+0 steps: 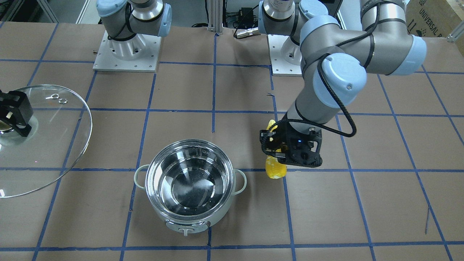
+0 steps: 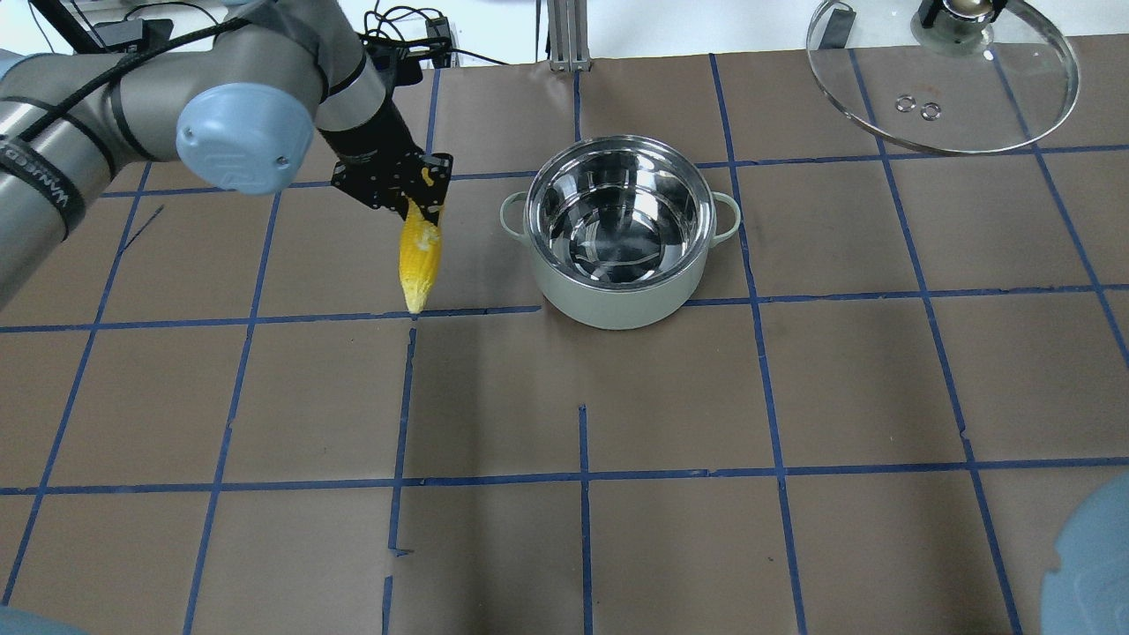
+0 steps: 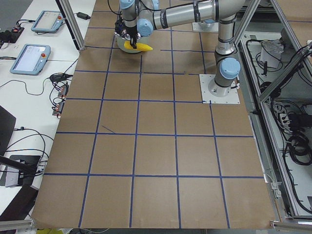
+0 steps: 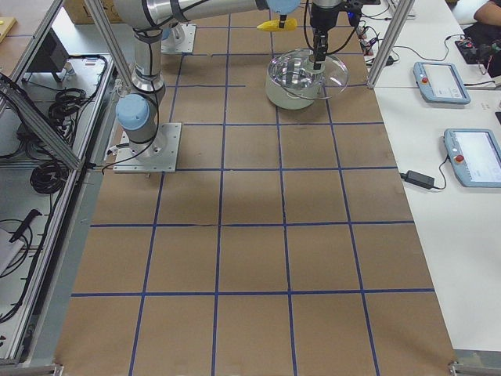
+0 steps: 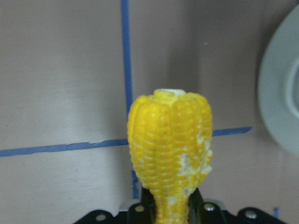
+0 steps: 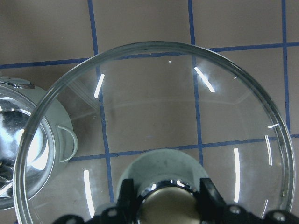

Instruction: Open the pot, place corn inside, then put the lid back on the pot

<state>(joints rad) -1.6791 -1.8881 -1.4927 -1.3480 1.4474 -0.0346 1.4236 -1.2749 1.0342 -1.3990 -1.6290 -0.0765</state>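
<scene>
The pot (image 1: 188, 223) stands open on the table, its steel inside empty; it also shows in the overhead view (image 2: 617, 304). My left gripper (image 1: 275, 146) is shut on the yellow corn (image 1: 275, 170), which lies level across the jaws above the table, just beside the pot's handle. The corn also shows in the overhead view (image 2: 419, 256) and the left wrist view (image 5: 170, 144). My right gripper (image 1: 11, 123) is shut on the knob (image 6: 166, 205) of the glass lid (image 1: 50, 145) and holds the lid off to the pot's other side (image 2: 970, 115).
The table is brown paper with a blue tape grid (image 2: 582, 476). The two arm bases (image 1: 127, 50) stand at the table's robot side. In the right wrist view the pot (image 6: 28, 144) lies under the lid's left edge.
</scene>
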